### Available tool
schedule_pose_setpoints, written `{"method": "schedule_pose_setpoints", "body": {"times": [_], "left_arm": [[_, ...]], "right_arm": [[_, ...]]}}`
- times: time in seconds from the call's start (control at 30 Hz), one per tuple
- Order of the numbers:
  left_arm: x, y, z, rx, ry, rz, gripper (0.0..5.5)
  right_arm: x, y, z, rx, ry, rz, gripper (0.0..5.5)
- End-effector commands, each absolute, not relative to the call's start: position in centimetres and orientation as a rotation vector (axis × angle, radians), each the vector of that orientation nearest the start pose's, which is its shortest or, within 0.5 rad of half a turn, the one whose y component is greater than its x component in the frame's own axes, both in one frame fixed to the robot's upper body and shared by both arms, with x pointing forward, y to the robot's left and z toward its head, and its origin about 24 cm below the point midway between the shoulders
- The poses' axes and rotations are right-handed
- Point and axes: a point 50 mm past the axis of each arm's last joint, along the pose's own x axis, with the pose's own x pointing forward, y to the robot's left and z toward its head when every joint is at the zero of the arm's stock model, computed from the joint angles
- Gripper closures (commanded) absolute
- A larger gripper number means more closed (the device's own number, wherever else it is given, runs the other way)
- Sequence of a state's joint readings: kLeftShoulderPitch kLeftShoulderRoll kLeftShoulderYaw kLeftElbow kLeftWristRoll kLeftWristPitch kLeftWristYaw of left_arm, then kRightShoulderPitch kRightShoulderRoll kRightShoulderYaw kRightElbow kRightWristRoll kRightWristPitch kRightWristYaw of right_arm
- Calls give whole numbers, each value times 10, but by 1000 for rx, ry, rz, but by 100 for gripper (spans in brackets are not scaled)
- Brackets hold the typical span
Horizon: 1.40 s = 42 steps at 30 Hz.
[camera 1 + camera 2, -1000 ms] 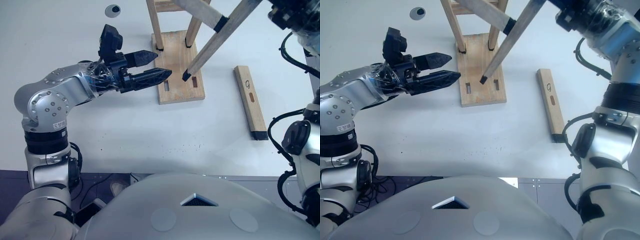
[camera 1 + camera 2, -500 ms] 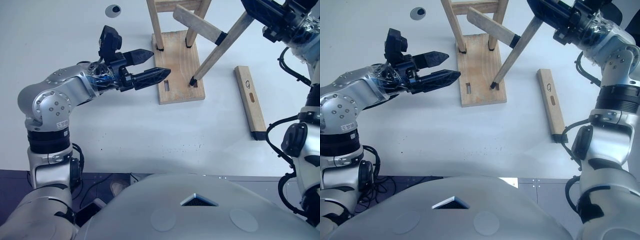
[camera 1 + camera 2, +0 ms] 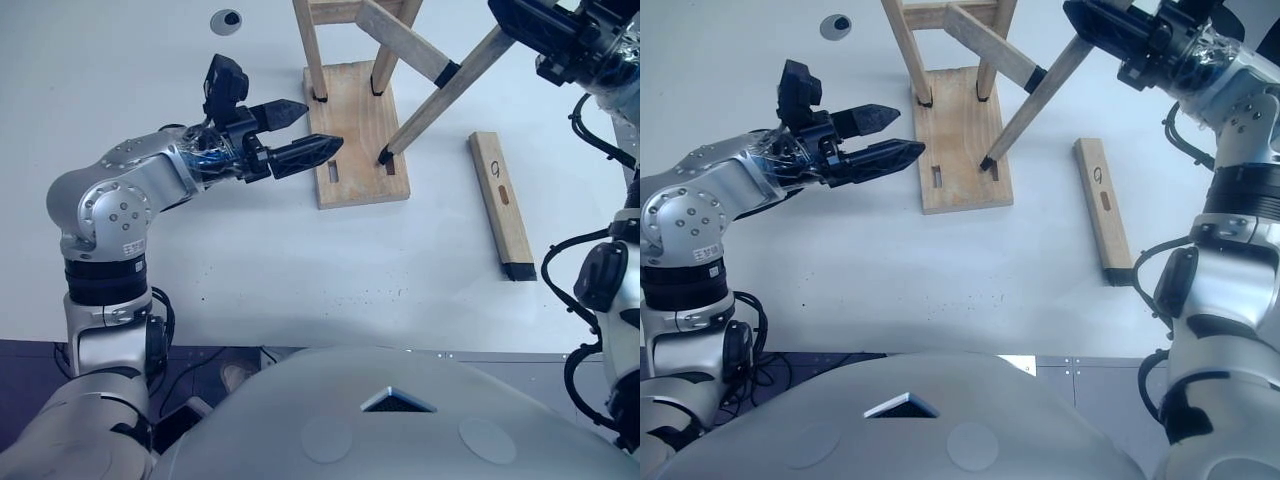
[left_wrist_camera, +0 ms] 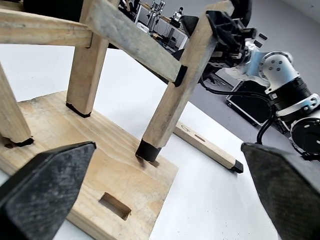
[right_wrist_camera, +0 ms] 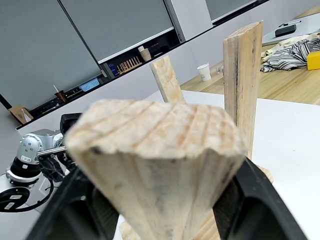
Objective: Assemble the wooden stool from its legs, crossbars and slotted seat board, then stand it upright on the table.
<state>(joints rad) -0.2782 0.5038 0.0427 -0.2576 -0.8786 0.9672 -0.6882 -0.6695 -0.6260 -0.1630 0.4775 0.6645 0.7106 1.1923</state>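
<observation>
Seat board (image 3: 352, 185) is lying flat on the white table (image 3: 250, 260), with two legs (image 3: 311, 50) standing in its far slots. Left arm is bending at the elbow, forearm stretching level toward the board; left gripper (image 3: 322, 123) is hovering at the board's left edge, fingers spread wide, holding nothing. Right arm is reaching in high from the right, and right gripper (image 3: 1090, 30) is clamping the upper part of a tilted third leg (image 3: 430, 105). That leg's black foot is touching the board at the near right slot (how deep it is sitting, cannot tell). A crossbar (image 3: 400, 40) is sticking out of the tilted leg toward the standing pair. Standing legs' tops are getting cut off by the frame edge. A loose leg (image 3: 500, 200) is lying flat, right of the board.
</observation>
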Motion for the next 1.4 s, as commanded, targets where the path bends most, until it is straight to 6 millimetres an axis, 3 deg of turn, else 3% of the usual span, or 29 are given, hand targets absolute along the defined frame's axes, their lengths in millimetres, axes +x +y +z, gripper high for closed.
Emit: {"method": "schedule_pose_setpoints", "body": {"times": [0.03,0.6,1.07,1.4], "left_arm": [[256,154,126,-346,382,-1041,10],[257,151,120,-371,367,-1000,10],[257,147,116,-394,357,-975,10],[256,147,115,-409,347,-965,10]], "right_arm": [[326,-242,156,382,231,1025,343],[331,-244,170,221,285,1075,343],[340,-252,197,272,248,1092,343],[341,-244,190,297,272,1120,343]]}}
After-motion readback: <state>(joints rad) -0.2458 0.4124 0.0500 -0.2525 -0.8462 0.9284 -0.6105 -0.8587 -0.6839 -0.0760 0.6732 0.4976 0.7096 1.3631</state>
